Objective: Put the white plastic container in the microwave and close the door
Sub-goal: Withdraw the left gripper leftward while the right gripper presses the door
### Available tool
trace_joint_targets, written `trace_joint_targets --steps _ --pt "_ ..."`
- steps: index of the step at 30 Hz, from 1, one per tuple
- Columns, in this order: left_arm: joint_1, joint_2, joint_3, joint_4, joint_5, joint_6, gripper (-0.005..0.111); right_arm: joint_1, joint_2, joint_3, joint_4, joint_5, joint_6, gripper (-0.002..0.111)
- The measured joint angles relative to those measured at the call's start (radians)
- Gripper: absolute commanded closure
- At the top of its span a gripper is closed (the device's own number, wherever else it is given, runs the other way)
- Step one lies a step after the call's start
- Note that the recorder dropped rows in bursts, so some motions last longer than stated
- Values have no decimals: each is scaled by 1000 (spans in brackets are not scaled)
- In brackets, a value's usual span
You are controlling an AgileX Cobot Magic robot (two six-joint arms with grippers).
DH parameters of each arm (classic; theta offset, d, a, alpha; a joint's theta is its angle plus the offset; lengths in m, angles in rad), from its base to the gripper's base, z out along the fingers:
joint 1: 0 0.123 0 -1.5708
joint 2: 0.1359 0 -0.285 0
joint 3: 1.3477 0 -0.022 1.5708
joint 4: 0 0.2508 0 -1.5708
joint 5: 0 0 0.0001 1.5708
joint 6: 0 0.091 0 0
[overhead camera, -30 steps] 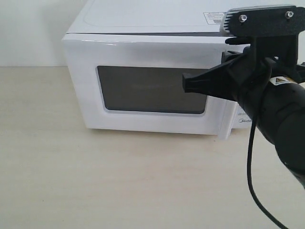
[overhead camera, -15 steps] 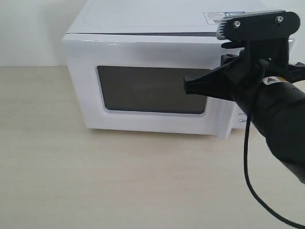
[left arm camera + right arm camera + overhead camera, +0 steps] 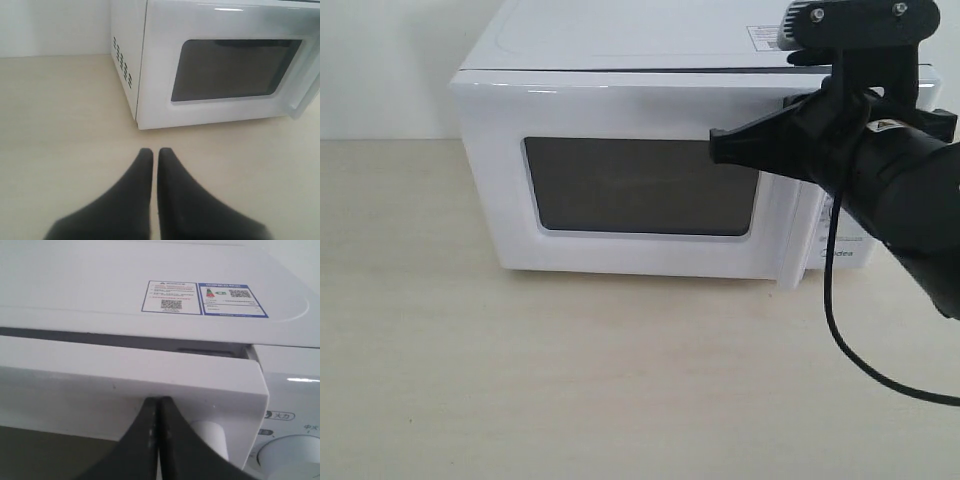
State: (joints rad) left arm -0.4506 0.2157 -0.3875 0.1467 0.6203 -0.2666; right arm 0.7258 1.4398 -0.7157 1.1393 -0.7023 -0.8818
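The white microwave (image 3: pixel 620 40) stands at the back of the table. Its door (image 3: pixel 620 110) with the dark window (image 3: pixel 640 185) is almost shut; a thin dark gap (image 3: pixel 125 337) runs between door and body. My right gripper (image 3: pixel 715 148) is shut with nothing in it, its tips (image 3: pixel 159 400) against the door's upper front, beside the handle (image 3: pixel 210 437). Shut and empty too, my left gripper (image 3: pixel 151 151) hovers over the table in front of the microwave's (image 3: pixel 150 75) hinge-side corner. The white plastic container is out of view.
A round dial (image 3: pixel 290 455) shows on the control panel right of the door. Stickers (image 3: pixel 200 297) lie on the microwave's top. Pale wooden table (image 3: pixel 570 380) spreads in front, and a black cable (image 3: pixel 850 350) hangs from the right arm.
The right gripper has shifted a little at about the same height, near the door's upper edge. The door has barely moved.
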Motion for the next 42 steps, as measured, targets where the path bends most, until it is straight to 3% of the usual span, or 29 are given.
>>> trace_joint_targets --steps 42 --pt "0 0 0 33 4 -26 102 -57 45 -51 -20 17 1 109"
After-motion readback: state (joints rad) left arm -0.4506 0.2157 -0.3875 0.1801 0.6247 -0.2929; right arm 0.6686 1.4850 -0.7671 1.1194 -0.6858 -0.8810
